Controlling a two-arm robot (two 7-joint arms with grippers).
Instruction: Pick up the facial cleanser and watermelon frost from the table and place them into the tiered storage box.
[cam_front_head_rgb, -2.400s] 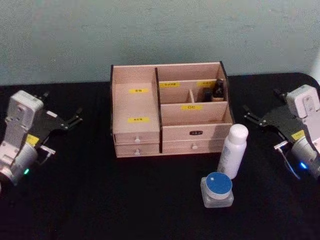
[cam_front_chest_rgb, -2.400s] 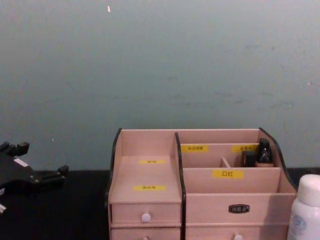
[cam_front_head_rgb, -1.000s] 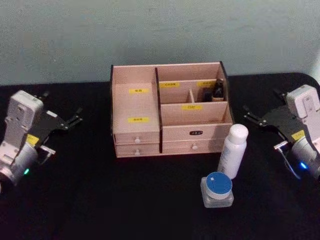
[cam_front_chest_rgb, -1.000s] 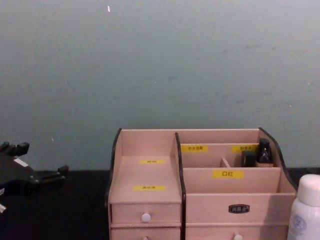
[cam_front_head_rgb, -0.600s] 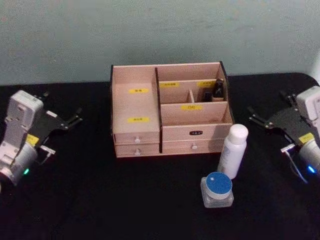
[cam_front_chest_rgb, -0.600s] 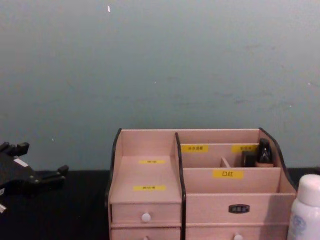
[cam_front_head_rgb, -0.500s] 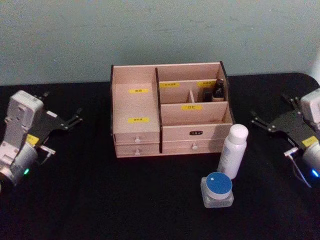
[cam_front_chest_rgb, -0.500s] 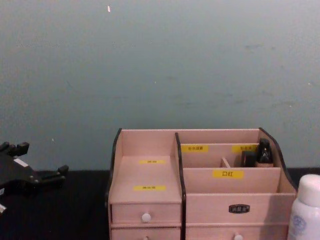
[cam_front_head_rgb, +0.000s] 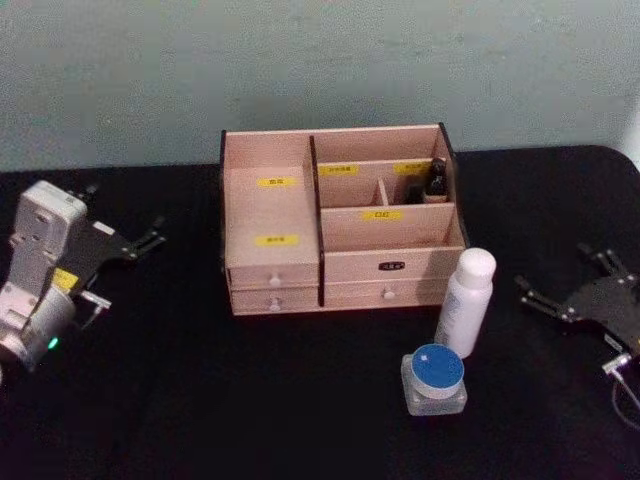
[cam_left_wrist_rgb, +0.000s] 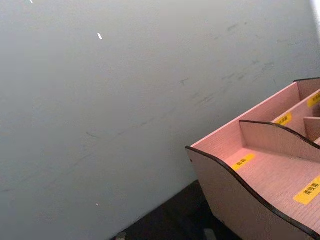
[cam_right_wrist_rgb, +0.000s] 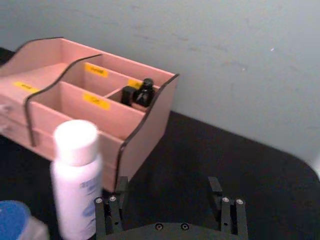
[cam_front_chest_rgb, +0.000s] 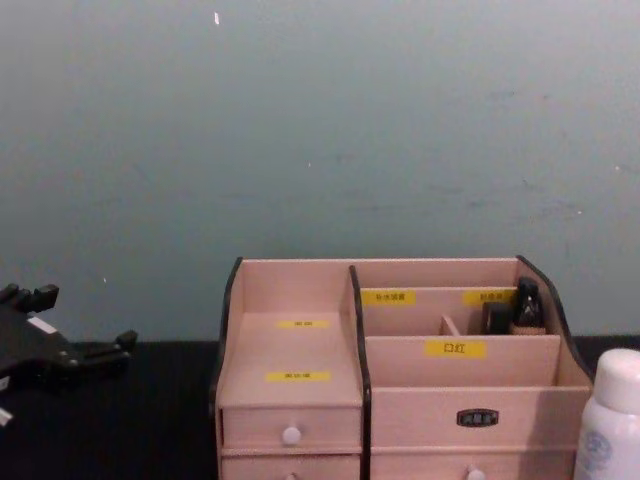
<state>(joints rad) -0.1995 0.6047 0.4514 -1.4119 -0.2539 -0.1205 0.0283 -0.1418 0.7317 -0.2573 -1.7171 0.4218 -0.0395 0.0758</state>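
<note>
Pinkish wooden tiered storage box (cam_front_head_rgb: 340, 240), frame centre, black desk (cam_front_head_rgb: 200, 400); yellow labels (cam_front_head_rgb: 277, 181) illegible. White cleanser bottle (cam_front_head_rgb: 466, 300) and blue-lidded jar (cam_front_head_rgb: 435, 380), possibly watermelon frost, lower right. Left end effector (cam_front_head_rgb: 122, 215), right end effector (cam_right_wrist_rgb: 167, 202): spread wide, empty.

- A plain wall (cam_front_head_rgb: 320, 70) of pale grey-green stands behind the whole scene, from one edge of the head view to the other.
- Its paint carries faint scuffs and streaks (cam_left_wrist_rgb: 210, 97) (clearest in the left wrist view), and a small white speck (cam_front_chest_rgb: 216, 17) sits high up in the chest view.
- The table (cam_front_head_rgb: 200, 400) has a matte black top that runs back to meet the wall.
- Its far right corner (cam_front_head_rgb: 622, 158) is rounded.
- The light is soft and even on the wall and the tabletop.
</note>
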